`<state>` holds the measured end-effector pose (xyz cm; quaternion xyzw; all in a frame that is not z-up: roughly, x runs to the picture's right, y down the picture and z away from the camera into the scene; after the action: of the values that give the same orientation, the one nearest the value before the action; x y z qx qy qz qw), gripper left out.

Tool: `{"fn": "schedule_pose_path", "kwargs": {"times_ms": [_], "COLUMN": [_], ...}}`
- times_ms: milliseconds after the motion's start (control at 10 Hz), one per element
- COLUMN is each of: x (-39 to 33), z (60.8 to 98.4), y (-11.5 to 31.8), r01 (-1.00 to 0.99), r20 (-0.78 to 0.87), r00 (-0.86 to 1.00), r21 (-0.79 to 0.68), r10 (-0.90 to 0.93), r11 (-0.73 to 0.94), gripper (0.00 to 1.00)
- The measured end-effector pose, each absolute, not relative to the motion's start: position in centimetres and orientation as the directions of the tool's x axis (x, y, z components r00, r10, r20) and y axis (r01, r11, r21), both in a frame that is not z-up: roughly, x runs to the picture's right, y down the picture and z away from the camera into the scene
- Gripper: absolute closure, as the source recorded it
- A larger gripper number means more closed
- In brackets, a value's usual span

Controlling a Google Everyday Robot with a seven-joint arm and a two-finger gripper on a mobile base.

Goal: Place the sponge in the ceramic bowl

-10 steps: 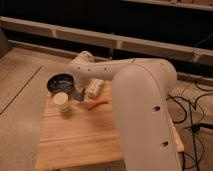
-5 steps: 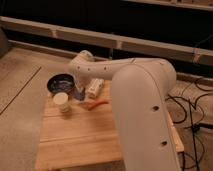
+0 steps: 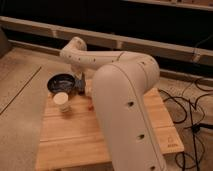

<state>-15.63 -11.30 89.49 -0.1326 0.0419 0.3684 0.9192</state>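
Note:
The dark round ceramic bowl (image 3: 61,82) sits at the far left corner of the wooden table (image 3: 75,140). My gripper (image 3: 80,85) hangs low just off the bowl's right rim, at the end of the big white arm (image 3: 125,100) that reaches in from the lower right. It is shut, and its dark tip hides whatever may be between the fingers. The sponge is hidden from this view.
An off-white cup (image 3: 62,102) stands on the table just in front of the bowl. Black cables (image 3: 192,112) lie on the floor to the right. A low ledge (image 3: 165,47) runs along the back. The arm's bulk covers the table's middle.
The arm's thick body has swung left and now covers the small items that showed to the right of the gripper. Bowl and cup have not moved.

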Motion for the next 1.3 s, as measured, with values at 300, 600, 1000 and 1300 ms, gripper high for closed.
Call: {"fn": "schedule_pose_path", "kwargs": {"times_ms": [300, 600, 1000, 1300], "x": [-19.9, -23.6, -26.1, -26.2], "z": [91.8, 93.7, 94.2, 94.2], "y": [-14.2, -14.2, -11.3, -11.3], "r01": [-0.611, -0.565, -0.527, -0.526], "r20": [-0.075, 0.000, 0.013, 0.013], "r00": [0.785, 0.801, 0.808, 0.808], "r21": [-0.262, -0.334, -0.433, -0.433], "r10": [0.615, 0.599, 0.589, 0.589], "r11": [0.747, 0.755, 0.732, 0.732], "gripper": [1.00, 1.00, 0.93, 0.67]}}
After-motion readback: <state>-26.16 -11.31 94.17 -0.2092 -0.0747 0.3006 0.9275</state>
